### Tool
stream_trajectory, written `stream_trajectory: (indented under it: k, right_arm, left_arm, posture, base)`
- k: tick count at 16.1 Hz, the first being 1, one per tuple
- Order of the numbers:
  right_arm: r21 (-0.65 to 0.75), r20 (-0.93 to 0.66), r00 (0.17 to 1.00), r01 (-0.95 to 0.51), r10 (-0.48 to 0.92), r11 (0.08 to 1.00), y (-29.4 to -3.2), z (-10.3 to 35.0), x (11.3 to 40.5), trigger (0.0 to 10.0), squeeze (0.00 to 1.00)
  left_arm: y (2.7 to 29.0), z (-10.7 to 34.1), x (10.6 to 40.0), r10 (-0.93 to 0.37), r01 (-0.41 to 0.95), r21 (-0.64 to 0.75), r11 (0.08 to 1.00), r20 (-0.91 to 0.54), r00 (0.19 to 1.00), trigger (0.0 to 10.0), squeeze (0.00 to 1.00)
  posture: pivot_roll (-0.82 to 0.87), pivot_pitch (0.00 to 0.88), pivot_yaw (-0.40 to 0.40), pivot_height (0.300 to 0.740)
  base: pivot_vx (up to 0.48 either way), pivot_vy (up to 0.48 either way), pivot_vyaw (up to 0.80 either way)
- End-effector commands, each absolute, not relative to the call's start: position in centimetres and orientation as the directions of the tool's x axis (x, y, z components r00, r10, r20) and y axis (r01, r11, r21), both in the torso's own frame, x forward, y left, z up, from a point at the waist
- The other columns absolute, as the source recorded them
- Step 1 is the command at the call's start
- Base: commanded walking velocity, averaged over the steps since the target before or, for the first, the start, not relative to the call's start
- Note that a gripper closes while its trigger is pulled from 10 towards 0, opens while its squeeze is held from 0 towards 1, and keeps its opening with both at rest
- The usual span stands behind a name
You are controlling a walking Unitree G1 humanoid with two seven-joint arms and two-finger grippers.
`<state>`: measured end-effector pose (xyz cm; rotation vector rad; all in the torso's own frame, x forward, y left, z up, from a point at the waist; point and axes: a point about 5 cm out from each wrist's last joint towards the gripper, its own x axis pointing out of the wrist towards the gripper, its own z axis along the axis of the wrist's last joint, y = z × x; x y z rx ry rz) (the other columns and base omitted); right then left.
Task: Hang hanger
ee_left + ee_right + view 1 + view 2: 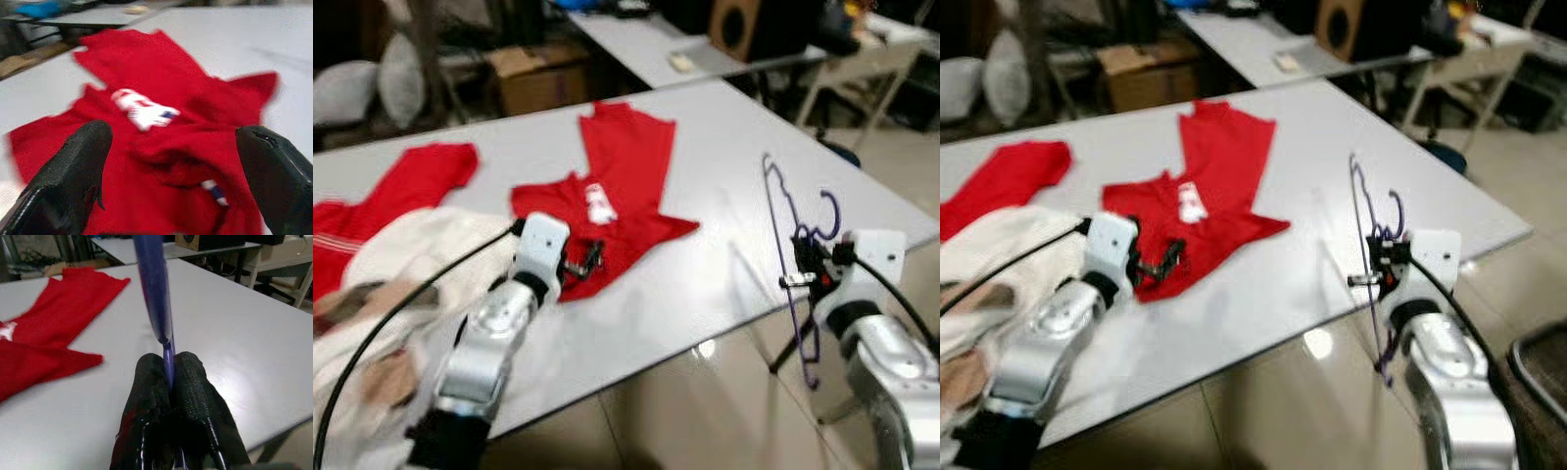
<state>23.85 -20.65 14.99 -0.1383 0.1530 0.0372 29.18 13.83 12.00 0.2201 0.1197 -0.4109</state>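
Two pincers working: right pincer pinching the purple hanger off the desk, left pincer spread above the red shirt. Hanging remains undone.

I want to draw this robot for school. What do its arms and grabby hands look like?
Both arms are shiny silver metal with rounded segments. Each wrist ends in a boxy white block, and a black cable loops along each arm. The left gripper and right gripper each have two long black fingers with rounded tips; up close their surface looks finely textured.
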Motion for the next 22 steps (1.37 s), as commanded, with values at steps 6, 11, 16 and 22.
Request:
stream_trajectory:
  k: [6,11,16,22]
  right_arm:
    - [-0.130,-0.150,0.987,-0.083,0.063,0.988,-21.5,15.2,23.6,10.0,0.00]
    - [-0.119,-0.149,0.986,-0.094,0.076,0.988,-21.6,15.2,23.3,10.0,0.00]
    - [-0.119,-0.149,0.985,-0.100,0.082,0.988,-21.5,15.2,23.3,10.0,0.00]
    - [-0.120,-0.152,0.984,-0.110,0.091,0.987,-21.4,15.1,23.4,10.0,0.00]
  left_arm:
    - [15.9,10.0,30.2,-0.427,0.523,0.242,0.817,-0.357,0.831,10.0,0.00]
    - [16.5,8.8,30.7,-0.453,0.543,0.160,0.824,-0.389,0.802,8.0,0.00]
    - [16.9,7.9,30.8,-0.443,0.541,0.144,0.829,-0.421,0.791,0.0,0.00]
    - [17.2,8.0,30.4,-0.476,0.559,0.121,0.820,-0.396,0.785,0.0,0.00]
  posture:
    - [-0.07,0.000,0.019,0.740]
    - [-0.08,0.000,0.029,0.740]
    - [-0.09,0.000,0.028,0.740]
    - [-0.09,0.000,0.023,0.740]
  base:
    - [0.000,0.000,0.00]
    - [0.000,0.000,0.00]
    - [0.000,0.000,0.00]
    - [0.000,0.000,0.00]
